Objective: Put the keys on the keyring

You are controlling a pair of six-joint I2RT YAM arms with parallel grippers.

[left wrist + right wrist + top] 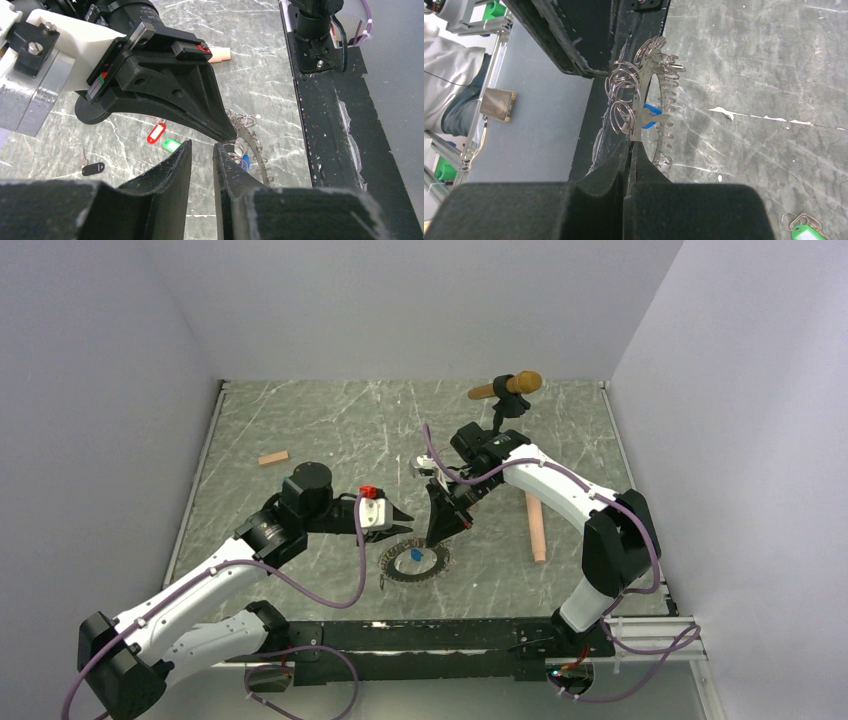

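The keyring [413, 564] is a large grey metal loop hung with several small split rings, held up above the table's front centre. A blue-tagged key [415, 554] sits inside it. My right gripper [436, 537] points more sideways than down at it; in the right wrist view the gripper [630, 145] is shut on the loop's band [640, 107], with the blue tag [651, 111] beside it. My left gripper [202, 147] is open a narrow gap and empty, just left of the loop [255, 150]. The red tag [156, 133] and green tag [171, 145] lie on the table beyond it.
A black fob with a small key [92, 168] lies left of the tags. A wooden dowel [536, 525] lies right of the right gripper, a small wooden block [273, 457] at far left. A brown cylinder on a black stand [510, 388] stands at the back.
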